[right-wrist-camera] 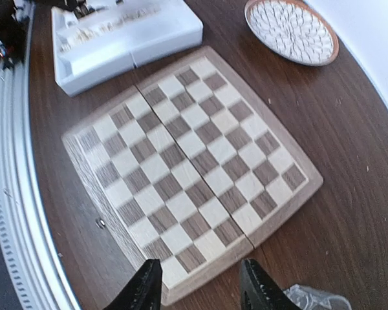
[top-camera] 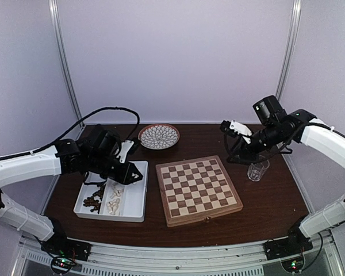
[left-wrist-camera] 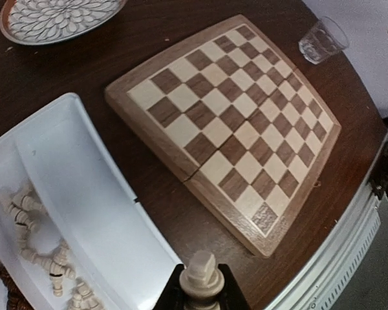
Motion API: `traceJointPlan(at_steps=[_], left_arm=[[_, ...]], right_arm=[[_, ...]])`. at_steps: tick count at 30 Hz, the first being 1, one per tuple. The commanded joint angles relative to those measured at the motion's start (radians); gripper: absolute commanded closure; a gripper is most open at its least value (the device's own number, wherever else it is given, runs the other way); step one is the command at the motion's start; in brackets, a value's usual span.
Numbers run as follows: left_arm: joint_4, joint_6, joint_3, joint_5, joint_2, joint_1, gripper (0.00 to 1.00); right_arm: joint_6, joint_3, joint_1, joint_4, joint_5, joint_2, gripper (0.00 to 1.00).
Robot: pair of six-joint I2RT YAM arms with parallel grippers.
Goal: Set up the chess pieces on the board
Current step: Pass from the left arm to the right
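Chess pieces [left-wrist-camera: 27,223] mostly in the white tray [top-camera: 135,198], board [top-camera: 198,190] bare beside it; left claw [left-wrist-camera: 202,294] clamped on one cream piece [left-wrist-camera: 202,274], right claw [right-wrist-camera: 200,284] spread, empty. Piece's tiny, could slip or tip on landing

The board [top-camera: 199,190] has light tan and dark brown checks in a medium brown wood rim. The white tray [top-camera: 135,194] at lower left holds cream pieces [top-camera: 115,200] and dark brown pieces [top-camera: 94,201]. The plate [top-camera: 159,136] shows a white petal pattern, reddish-brown rimmed.
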Motion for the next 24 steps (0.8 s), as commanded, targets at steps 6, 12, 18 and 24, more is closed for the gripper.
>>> traceJointPlan(at_steps=[6, 12, 18, 24], left_arm=[[0.197, 0.174, 0.135, 0.262, 0.095, -0.154, 0.93], [0.218, 0.181, 0.206, 0.309, 0.152, -0.202, 0.91], [0.226, 0.174, 0.238, 0.352, 0.177, -0.213, 0.90], [0.232, 0.166, 0.264, 0.362, 0.196, -0.228, 0.90]], right_arm=[[0.290, 0.256, 0.034, -0.006, -0.424, 0.214, 0.55], [0.391, 0.312, 0.082, 0.019, -0.605, 0.282, 0.52], [0.478, 0.300, 0.130, 0.084, -0.682, 0.295, 0.50], [0.511, 0.306, 0.176, 0.111, -0.702, 0.323, 0.53]])
